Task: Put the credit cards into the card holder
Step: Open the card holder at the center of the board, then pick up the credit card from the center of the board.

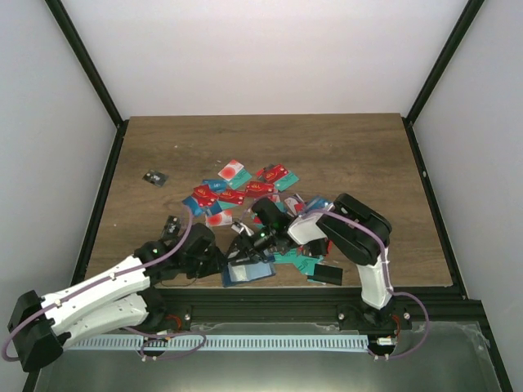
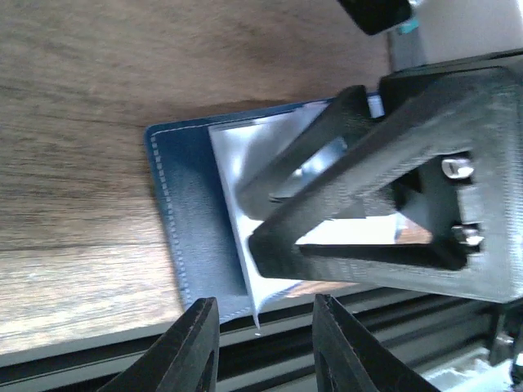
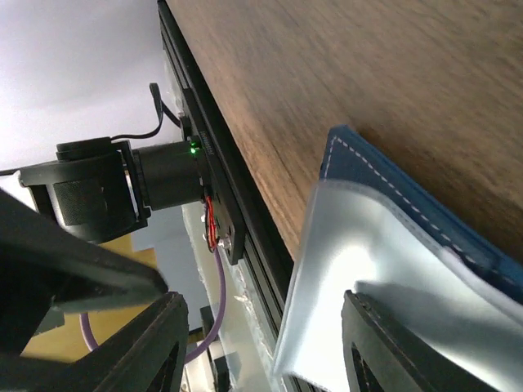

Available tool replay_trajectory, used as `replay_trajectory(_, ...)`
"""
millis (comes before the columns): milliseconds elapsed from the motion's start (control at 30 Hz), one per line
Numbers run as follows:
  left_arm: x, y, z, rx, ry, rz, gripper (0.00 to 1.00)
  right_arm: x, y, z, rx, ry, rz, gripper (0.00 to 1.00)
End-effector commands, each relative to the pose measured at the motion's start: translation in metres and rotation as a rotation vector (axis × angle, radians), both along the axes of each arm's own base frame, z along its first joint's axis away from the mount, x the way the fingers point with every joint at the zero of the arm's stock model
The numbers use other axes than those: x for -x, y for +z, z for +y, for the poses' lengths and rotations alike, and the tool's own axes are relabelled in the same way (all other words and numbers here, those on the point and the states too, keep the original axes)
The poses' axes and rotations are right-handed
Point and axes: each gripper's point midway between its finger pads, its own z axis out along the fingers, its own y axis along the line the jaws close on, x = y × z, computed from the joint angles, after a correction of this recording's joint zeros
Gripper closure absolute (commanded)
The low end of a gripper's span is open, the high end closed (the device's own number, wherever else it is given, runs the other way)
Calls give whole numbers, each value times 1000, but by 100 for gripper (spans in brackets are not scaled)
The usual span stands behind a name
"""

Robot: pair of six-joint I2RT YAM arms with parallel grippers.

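**Holding the card holder open, no card in either grip**

Your left jaws stand partly apart with nothing between them, just off the near edge of the dark navy-blue folding card holder [image 2: 184, 220]. Your right jaws are spread wider and also carry nothing. One of their fingers is down on the clear plastic sleeve [image 3: 359, 245] inside the holder, and I judge it is pinning the flap open, not gripping it. A pale patch shows under that finger in the left wrist view. You cannot tell from here whether it is a card.

The holder lies open at the near edge of the brown wood-grain surface [image 1: 343, 155], right against the black frame rail [image 1: 270, 298].

The step in hand looks like readying the holder. Next you need one arm to reach into the pile, lift a single card by its edge and slide it flat under the sleeve, with the other arm pinning the flap.

Count:
- One card holder.
- At least a dozen thin plastic credit cards [image 1: 260, 188] in red, teal, blue, white-with-red and black. They lie just beyond the holder and overlap too much for an exact count.
- Two small black square chips [image 1: 154, 177], off to the left.
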Motion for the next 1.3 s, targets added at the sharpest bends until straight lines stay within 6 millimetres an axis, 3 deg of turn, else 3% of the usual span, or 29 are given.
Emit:
replay_trajectory(0, 1, 21, -7, 32, -27, 5, 66, -4, 22, 3, 34, 7, -69, 46)
replay_trajectory(233, -11, 43, -28, 67, -67, -31, 67, -9, 56, 5, 19, 0, -132, 46)
replay_trajectory(367, -17, 52, -39, 98, -81, -45, 67, -12, 66, 3, 25, -9, -164, 46)
replay_trajectory(533, -20, 57, -48, 102, -117, -50, 67, -25, 73, -15, 103, -55, -260, 46)
replay_trajectory(633, -22, 63, -59, 120, -149, -56, 67, -35, 75, -41, 179, -125, -306, 46)
replay_trajectory(733, -23, 67, -77, 146, -204, -62, 67, -43, 73, -86, 307, -244, -339, 45)
replay_trajectory(800, -26, 69, -92, 164, -242, -70, 67, -44, 62, -123, 427, -346, -342, 42)
replay_trajectory(900, -30, 70, -120, 192, -308, -72, 67, -35, 53, -174, 556, -504, -301, 30)
replay_trajectory(1033, -33, 62, -160, 209, -406, -57, 67, -16, 36, -230, 669, -681, -205, 28)
replay_trajectory(1133, -35, 49, -189, 216, -460, -26, 67, -4, 24, -256, 706, -754, -134, 19)
replay_trajectory(1267, -36, 26, -226, 213, -525, 29, 68, 9, 6, -287, 843, -808, -72, 17)
